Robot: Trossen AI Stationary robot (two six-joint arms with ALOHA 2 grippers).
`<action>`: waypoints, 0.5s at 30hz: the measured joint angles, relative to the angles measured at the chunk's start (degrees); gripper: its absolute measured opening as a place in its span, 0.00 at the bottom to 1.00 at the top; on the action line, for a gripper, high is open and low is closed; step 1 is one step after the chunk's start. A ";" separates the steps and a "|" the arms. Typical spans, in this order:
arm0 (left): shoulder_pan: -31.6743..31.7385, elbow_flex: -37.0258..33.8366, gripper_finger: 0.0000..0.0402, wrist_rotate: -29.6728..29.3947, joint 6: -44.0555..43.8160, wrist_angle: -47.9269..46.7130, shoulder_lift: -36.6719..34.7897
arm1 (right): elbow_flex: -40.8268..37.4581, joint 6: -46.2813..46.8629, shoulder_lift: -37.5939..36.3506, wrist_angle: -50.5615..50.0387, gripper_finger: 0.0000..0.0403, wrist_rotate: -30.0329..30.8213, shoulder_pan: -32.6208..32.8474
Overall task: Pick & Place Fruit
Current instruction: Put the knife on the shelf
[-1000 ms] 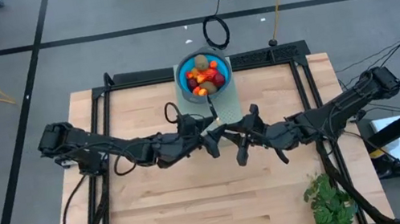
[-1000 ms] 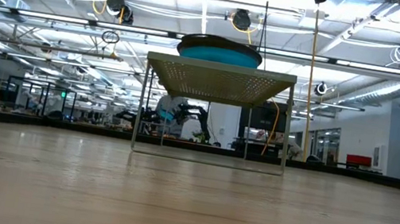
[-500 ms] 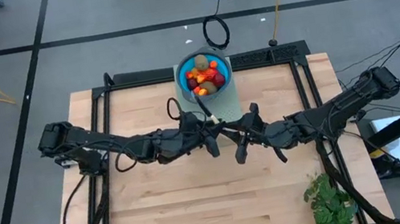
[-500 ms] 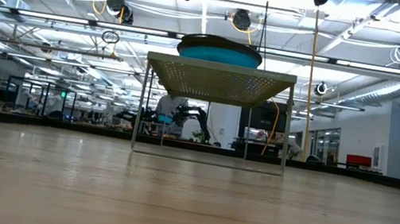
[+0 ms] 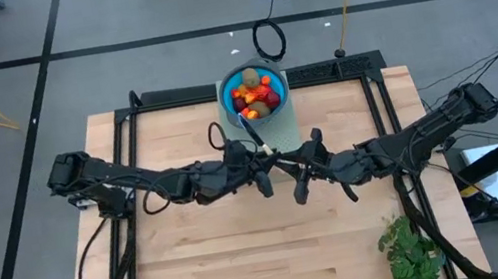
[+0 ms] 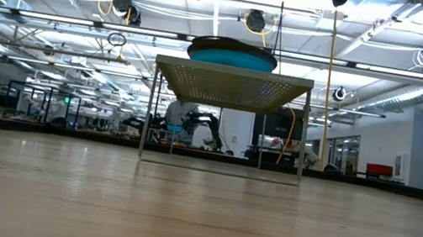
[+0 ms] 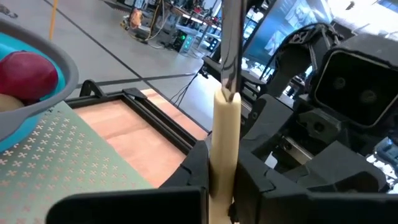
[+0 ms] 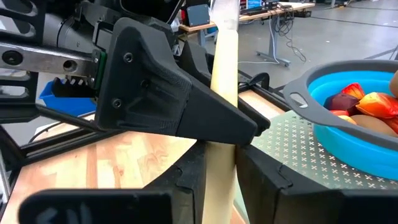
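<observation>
Since the earlier frame the left tool's fingers have come together on the cream knife handle (image 7: 225, 146), so both tools now meet over the middle of the desk (image 5: 200, 269). Left tool is clamped on the handle, and the right wrist view shows the right tool's fingers pinched on that same cream handle (image 8: 222, 93) too, one dark finger each side. So the knife is gripped on its handle by both tools basically, with its dark blade (image 7: 230, 43) sticking up past the left tool. Fruit (image 5: 254, 96) is all sitting in the blue bowl (image 5: 224, 93), just beyond the two tools toward the far edge of the desk, not touched by either one. The bowl rests on a green perforated stand (image 6: 232, 85), which raises it off the wood. From the left tool's camera a dark red fruit (image 7: 26, 71) shows inside the bowl's rim. Leafy green bunch (image 5: 409, 249) lies well off on the near side and to the right of the right tool.
</observation>
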 joint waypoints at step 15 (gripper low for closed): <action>-0.30 -0.06 0.06 0.39 1.20 -0.51 0.09 | 0.00 -0.03 -0.02 -1.70 0.36 -4.04 0.13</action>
